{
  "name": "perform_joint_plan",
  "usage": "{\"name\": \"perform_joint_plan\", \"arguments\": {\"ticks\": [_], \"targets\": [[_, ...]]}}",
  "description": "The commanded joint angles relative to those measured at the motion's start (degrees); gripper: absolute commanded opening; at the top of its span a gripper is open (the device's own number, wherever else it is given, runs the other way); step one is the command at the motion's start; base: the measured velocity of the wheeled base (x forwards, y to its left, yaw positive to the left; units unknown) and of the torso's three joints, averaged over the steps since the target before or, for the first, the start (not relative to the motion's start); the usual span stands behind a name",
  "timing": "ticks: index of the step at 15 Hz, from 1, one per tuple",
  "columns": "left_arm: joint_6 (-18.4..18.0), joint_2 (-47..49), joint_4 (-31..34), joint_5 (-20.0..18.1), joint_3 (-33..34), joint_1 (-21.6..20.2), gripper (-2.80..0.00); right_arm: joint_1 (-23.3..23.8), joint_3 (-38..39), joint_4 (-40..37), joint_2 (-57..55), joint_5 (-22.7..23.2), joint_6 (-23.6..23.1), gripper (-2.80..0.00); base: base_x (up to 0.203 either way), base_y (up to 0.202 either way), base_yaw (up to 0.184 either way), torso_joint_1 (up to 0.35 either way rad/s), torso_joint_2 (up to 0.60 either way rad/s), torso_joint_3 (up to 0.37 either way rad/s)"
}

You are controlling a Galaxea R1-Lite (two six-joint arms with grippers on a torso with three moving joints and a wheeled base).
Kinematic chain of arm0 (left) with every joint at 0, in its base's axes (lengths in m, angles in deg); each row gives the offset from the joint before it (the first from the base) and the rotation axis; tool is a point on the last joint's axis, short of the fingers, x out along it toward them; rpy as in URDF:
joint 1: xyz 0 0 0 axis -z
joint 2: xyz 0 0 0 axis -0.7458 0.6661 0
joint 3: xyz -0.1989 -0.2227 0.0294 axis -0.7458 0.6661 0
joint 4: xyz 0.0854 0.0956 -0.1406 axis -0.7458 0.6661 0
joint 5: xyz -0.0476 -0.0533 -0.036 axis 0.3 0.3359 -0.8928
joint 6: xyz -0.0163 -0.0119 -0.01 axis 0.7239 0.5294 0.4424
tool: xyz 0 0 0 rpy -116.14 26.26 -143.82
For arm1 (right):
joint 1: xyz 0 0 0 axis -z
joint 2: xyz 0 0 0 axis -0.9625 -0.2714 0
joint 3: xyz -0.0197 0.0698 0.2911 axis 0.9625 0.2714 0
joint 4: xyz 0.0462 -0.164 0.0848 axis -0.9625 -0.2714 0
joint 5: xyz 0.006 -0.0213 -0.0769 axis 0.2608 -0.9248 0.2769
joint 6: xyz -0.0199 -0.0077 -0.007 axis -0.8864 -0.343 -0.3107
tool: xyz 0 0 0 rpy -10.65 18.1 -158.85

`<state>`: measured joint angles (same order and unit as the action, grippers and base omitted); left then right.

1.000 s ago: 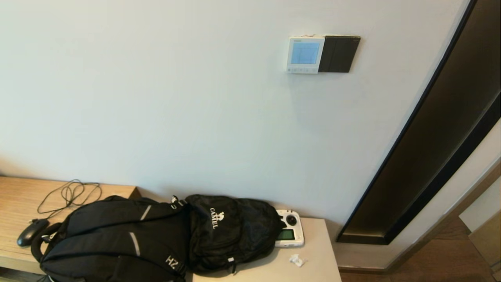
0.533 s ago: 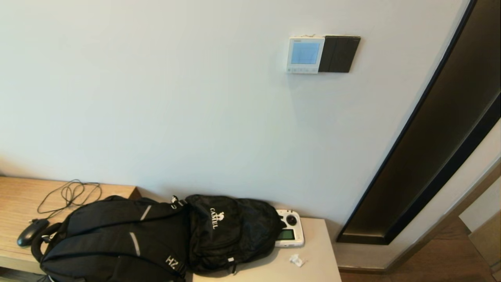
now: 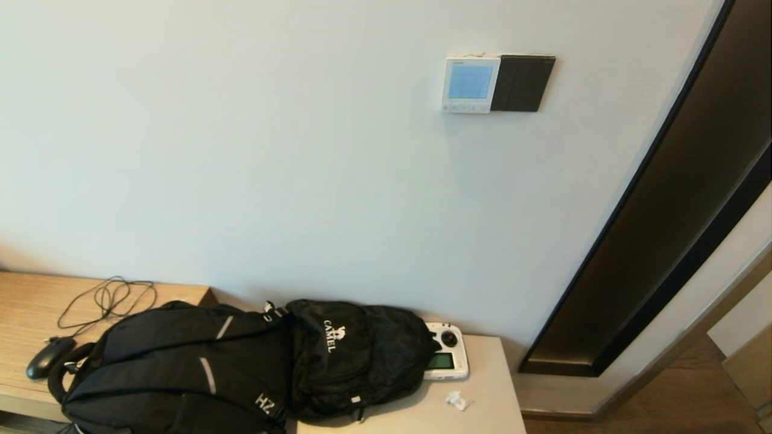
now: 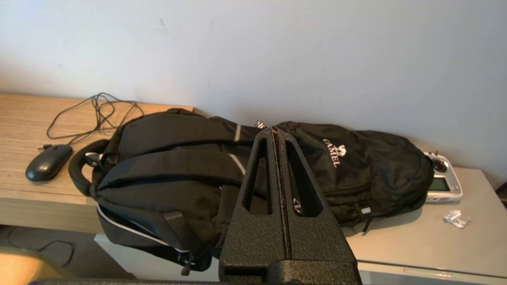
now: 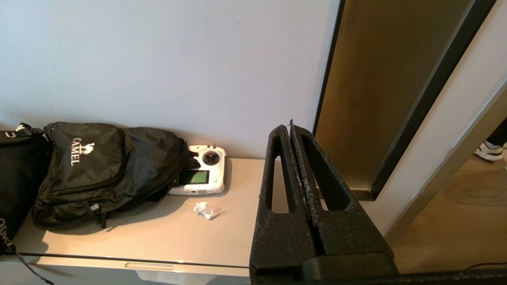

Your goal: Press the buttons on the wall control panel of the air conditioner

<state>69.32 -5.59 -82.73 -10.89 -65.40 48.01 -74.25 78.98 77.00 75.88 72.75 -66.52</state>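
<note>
I see the small square white plastic wall control panel [image 3: 470,84] mounted flat high on the wall, its lit pale blue screen facing out, its row of tiny pale buttons [image 3: 461,108] running level along its bottom edge. My left pincer [image 4: 276,133] and right pincer [image 5: 290,128] are both closed together, empty, in front of the worktop [image 5: 166,233].

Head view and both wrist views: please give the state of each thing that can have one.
control panel: screen lit pale blue
buttons: untouched
left gripper: shut, empty, in front of the backpacks
right gripper: shut, empty
handheld controller: green display, lying flat
mouse: on the desk
</note>
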Motion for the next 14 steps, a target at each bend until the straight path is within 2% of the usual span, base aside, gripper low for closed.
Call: {"name": "perform_joint_plan", "arguments": {"ticks": [1,14], "targets": [[0.0,0.0,0.0,0.0,0.0,0.0,-2.8,0.0,0.0,0.0,-0.2,0.0,0.0,-2.8,0.0,0.0,0.0,0.0,0.0,0.0],[0.0,0.0,0.0,0.0,0.0,0.0,-2.8,0.2,0.1,0.1,-0.5,0.1,-0.1,-2.8,0.0,0.0,0.0,0.0,0.0,0.0]]}}
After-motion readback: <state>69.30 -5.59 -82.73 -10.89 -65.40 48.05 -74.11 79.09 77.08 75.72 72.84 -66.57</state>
